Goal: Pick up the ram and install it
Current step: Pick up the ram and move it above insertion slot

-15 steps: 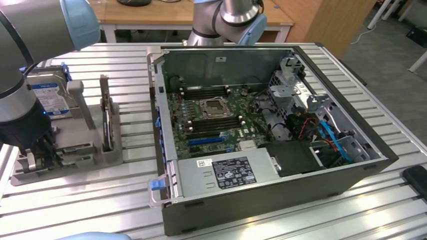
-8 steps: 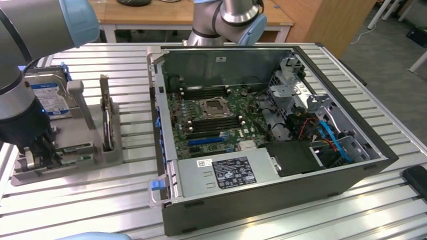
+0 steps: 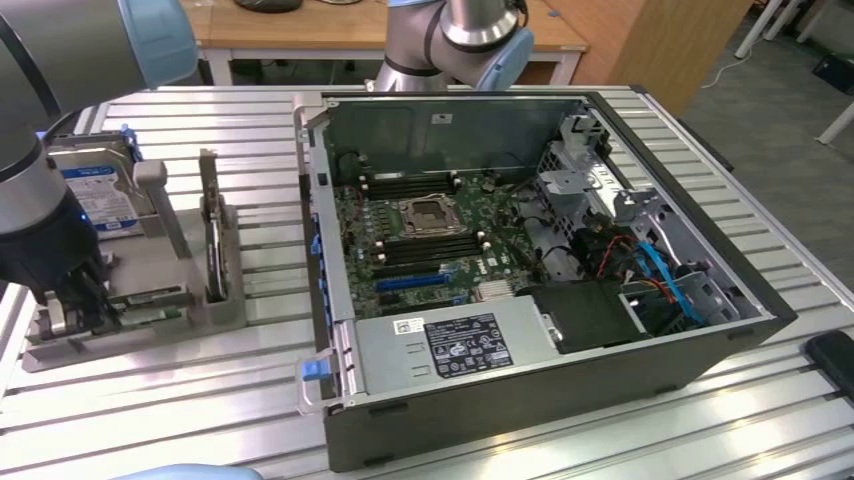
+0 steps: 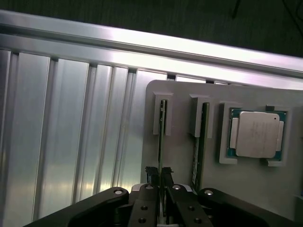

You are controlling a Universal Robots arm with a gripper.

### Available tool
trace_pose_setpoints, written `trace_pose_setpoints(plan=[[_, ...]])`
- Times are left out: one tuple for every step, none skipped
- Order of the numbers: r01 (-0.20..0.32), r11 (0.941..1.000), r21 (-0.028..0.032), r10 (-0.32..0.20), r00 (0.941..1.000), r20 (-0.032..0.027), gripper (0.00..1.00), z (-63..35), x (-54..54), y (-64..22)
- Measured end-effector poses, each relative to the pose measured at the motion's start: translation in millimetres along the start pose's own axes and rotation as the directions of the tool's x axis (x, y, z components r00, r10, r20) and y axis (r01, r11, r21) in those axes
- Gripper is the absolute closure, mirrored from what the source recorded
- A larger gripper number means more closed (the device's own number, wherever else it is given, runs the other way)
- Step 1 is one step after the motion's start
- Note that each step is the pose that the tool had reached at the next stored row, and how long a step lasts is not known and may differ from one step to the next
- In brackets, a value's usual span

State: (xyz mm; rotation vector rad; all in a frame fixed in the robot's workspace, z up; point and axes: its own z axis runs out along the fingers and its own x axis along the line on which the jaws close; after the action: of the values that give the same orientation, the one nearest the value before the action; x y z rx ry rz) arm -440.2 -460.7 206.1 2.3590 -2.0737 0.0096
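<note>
Seen edge-on in the wrist view, the ram (image 4: 161,135) is a thin green stick standing in a slot of the grey holder tray (image 4: 182,165). My gripper (image 4: 159,176) is shut on its near end, one black fingertip (image 4: 151,174) pressed against each face. The stick still sits in the tray's end bracket. A second green stick (image 4: 200,142) stands in the neighbouring slot. In the exterior view my gripper (image 3: 83,298) reaches down into the tray (image 3: 200,310) at the exterior view's left, beside the open computer case (image 3: 534,250).
A square silver processor (image 4: 255,135) lies in the tray's pocket beside the sticks. On the tray also stand a hard drive (image 3: 100,195) and a dark expansion card (image 3: 210,235). The motherboard (image 3: 427,230) has dark memory slots (image 3: 400,185) around its socket. Ribbed aluminium table (image 4: 71,132).
</note>
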Motion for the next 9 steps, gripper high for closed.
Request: trace_pose_setpoints(plan=[[0.000,1.0000,-0.0001,0.000,1.0000,0.0000,0.87,-0.7,0.0,0.0],[0.000,1.0000,-0.0001,0.000,1.0000,0.0000,0.87,-1.4,0.0,0.0],[0.000,1.0000,-0.0002,0.000,1.0000,0.0000,0.87,-2.2,0.0,0.0],[0.000,1.0000,-0.0001,0.000,1.0000,0.0000,0.87,-3.0,0.0,0.0],[0.000,1.0000,-0.0002,0.000,1.0000,0.0001,0.87,-3.9,0.0,0.0],[0.000,1.0000,-0.0002,0.000,1.0000,0.0001,0.87,-4.9,0.0,0.0],[0.000,1.0000,-0.0004,0.000,1.0000,0.0002,0.87,-5.8,0.0,0.0],[0.000,1.0000,-0.0005,0.000,1.0000,0.0003,0.87,-7.0,0.0,0.0],[0.000,1.0000,-0.0009,0.000,1.0000,0.0005,0.87,-8.3,0.0,0.0]])
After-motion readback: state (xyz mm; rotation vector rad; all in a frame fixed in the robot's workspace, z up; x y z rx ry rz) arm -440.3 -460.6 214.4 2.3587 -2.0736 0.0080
